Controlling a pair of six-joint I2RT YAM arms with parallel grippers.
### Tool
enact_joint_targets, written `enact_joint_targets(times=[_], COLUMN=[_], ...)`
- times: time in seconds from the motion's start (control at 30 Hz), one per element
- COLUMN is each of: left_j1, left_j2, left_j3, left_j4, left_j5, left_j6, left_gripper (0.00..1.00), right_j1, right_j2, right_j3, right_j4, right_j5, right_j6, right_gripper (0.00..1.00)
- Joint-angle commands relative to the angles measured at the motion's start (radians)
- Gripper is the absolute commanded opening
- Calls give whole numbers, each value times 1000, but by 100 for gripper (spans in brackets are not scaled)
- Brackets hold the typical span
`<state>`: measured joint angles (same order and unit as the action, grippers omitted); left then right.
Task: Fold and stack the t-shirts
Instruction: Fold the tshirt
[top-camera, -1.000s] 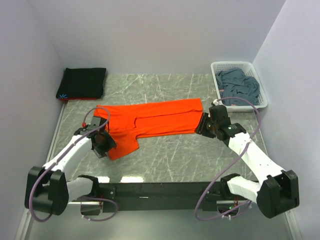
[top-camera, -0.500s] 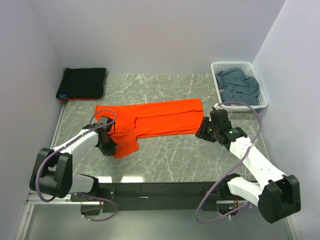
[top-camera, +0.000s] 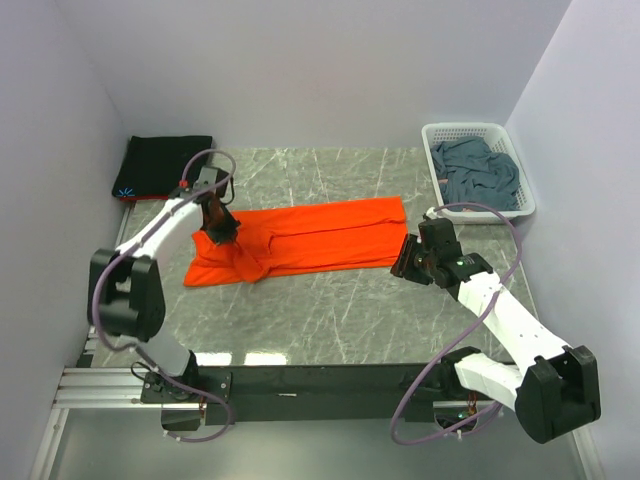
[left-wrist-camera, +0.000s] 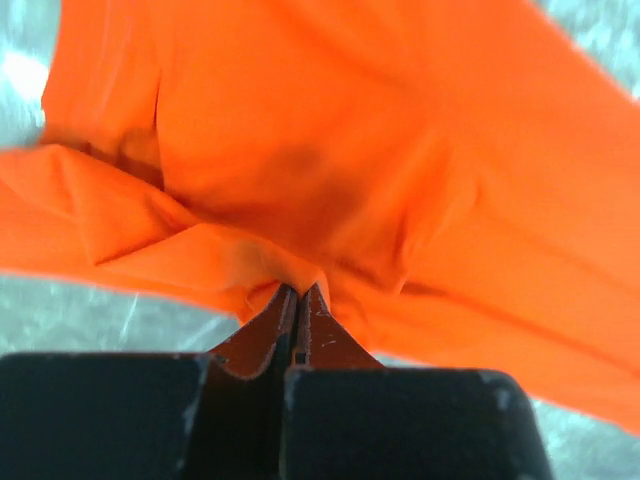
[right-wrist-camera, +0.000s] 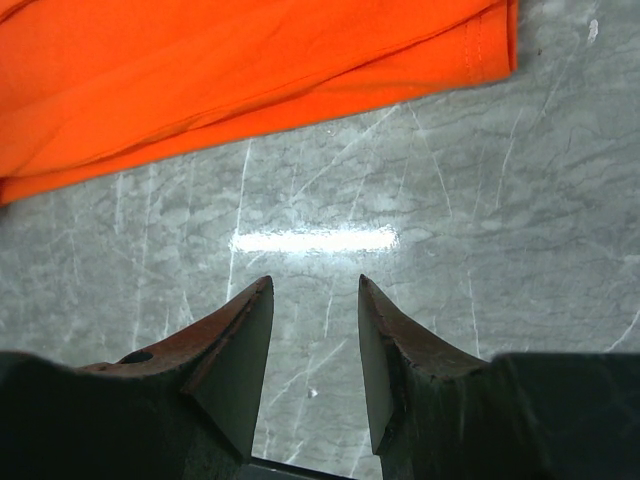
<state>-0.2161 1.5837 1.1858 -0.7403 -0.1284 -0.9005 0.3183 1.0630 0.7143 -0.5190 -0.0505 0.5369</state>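
The orange t-shirt (top-camera: 320, 235) lies stretched across the middle of the marble table (top-camera: 350, 310); its left end is bunched and folded. My left gripper (top-camera: 222, 230) is at that left end, and in the left wrist view it (left-wrist-camera: 298, 290) is shut on a pinch of orange cloth (left-wrist-camera: 330, 150). My right gripper (top-camera: 405, 258) hovers open just off the shirt's right hem. In the right wrist view it (right-wrist-camera: 315, 285) has bare marble between the fingers, with the hem (right-wrist-camera: 200, 80) ahead. A folded black t-shirt (top-camera: 165, 165) lies at the back left. A blue-grey t-shirt (top-camera: 478, 172) sits crumpled in the basket.
The white lattice basket (top-camera: 470, 128) stands at the back right corner against the wall. White walls close in the table on the left, back and right. A black rail (top-camera: 320, 380) with both arm bases runs along the near edge.
My left gripper closed on the orange cloth and swung from the shirt's near-left flap to its back-left end, dragging that flap toward the back. The right arm hardly moved.
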Motion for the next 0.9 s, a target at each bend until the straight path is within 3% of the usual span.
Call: enact_joint_targets(times=[0.0, 0.27, 0.87], left_j1=[37, 69, 118], left_j2=[94, 251, 340], left_j3=[116, 287, 313], left_j4=[-13, 7, 98], left_j5=[-7, 42, 70], left_j6=[64, 95, 48], left_gripper=[1, 1, 5], right_j1=[5, 7, 7], right_j2=[-1, 0, 32], right_j3=[36, 28, 7], right_j4=[-15, -18, 17], right_j5=[-3, -18, -45], right_j6=[-28, -45, -54], right_gripper=[47, 47, 47])
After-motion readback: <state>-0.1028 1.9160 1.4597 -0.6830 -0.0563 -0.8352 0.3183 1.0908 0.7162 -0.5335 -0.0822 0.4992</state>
